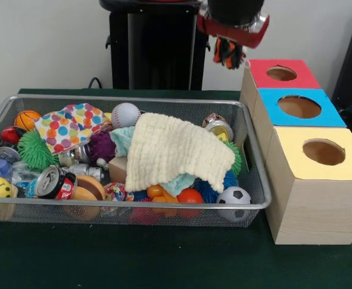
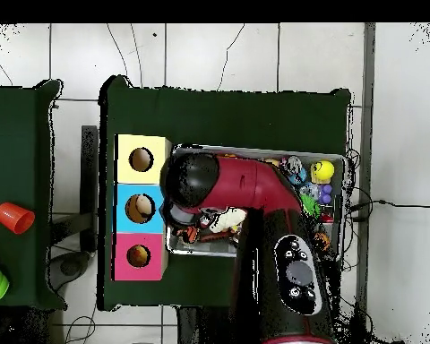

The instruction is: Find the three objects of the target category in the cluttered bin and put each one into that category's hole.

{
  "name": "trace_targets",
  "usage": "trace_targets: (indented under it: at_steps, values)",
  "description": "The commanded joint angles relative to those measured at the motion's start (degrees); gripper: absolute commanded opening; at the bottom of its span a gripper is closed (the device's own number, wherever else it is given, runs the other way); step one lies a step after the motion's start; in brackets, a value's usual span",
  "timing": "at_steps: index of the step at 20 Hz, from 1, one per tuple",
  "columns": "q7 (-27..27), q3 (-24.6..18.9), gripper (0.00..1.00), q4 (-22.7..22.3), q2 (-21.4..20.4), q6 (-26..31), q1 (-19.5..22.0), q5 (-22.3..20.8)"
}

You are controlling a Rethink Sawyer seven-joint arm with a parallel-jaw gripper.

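Nearest you, the silver wire-mesh bin [image 1: 257, 198] brims with clutter under a cream waffle cloth [image 1: 176, 150]. Beyond it, at its two o'clock, your end effector [image 1: 228, 55] holds an orange-and-black rope toy [image 1: 227, 52], hanging just beside the red-topped wooden box [image 1: 296, 75]. Judge the toy light and squashy; pinch its core, not the loose ends.

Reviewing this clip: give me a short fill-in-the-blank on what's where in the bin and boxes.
1. The box nearest the camera in the front view has a ___ top.
2. The middle box has a ___ top.
3. A cream ___ lies draped over the toys in the wire bin.
4. The gripper carries an orange and ___ rope toy.

Answers: yellow; blue; cloth; black
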State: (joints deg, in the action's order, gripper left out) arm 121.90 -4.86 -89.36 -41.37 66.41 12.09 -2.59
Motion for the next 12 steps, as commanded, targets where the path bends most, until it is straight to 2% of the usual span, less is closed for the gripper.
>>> trace_targets:
  at_steps: [1, 4, 6, 12]
  values:
    - [9.45, 0.52, 0.00, 5.74, -3.93, 13.68, -0.07, 2.06]
    - [10.11, 0.31, 0.00, 7.55, -3.46, 15.57, -0.30, 2.36]
    - [10.99, 0.39, 0.00, 7.29, -3.12, 14.80, -0.81, 3.07]
    - [13.51, 1.50, 0.00, 0.90, -2.00, 5.47, -4.05, 5.61]
